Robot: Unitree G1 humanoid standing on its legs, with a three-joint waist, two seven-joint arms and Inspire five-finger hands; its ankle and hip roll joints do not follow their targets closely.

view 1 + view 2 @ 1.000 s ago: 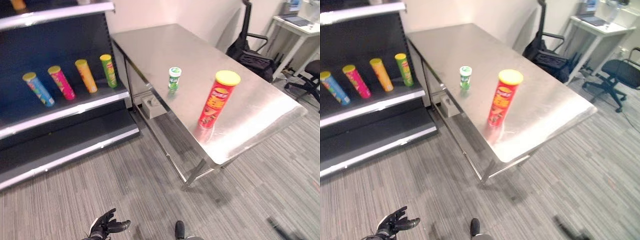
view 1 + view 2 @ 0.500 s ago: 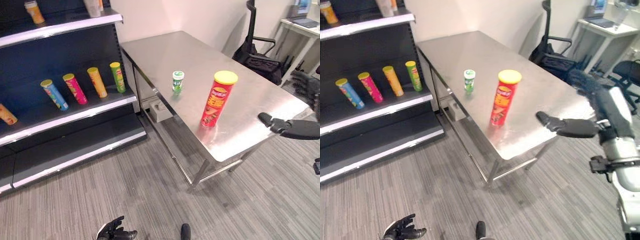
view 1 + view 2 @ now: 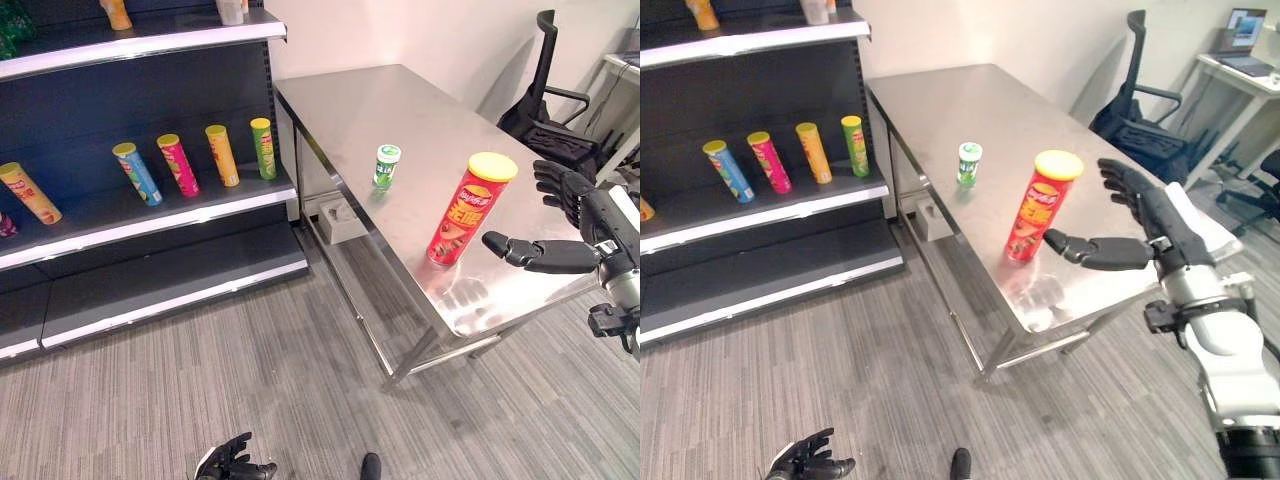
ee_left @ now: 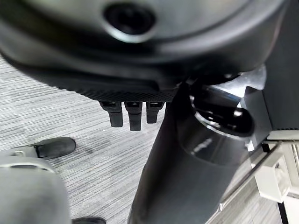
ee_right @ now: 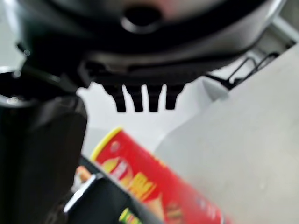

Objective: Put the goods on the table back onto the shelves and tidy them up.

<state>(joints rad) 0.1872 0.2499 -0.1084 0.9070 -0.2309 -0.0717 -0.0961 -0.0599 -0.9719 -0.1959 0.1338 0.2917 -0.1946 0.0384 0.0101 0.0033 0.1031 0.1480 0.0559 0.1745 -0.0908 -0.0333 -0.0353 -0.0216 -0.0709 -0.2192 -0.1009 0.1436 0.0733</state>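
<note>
A tall red chip can with a yellow lid stands upright near the front of the steel table. A small green and white can stands behind it. My right hand hovers open just to the right of the red can, thumb pointing at it, not touching. The right wrist view has the red can close past the straight fingers. My left hand hangs low over the carpet, fingers relaxed. On the dark shelf to the left stand several slim cans.
A grey box sits under the table by the shelf unit. A black office chair stands behind the table's far right corner, and a white desk with a laptop is beyond it. Striped grey carpet lies in front.
The whole view has shifted, so the camera moved. My right hand came into view from the right and now sits closer to the red can.
</note>
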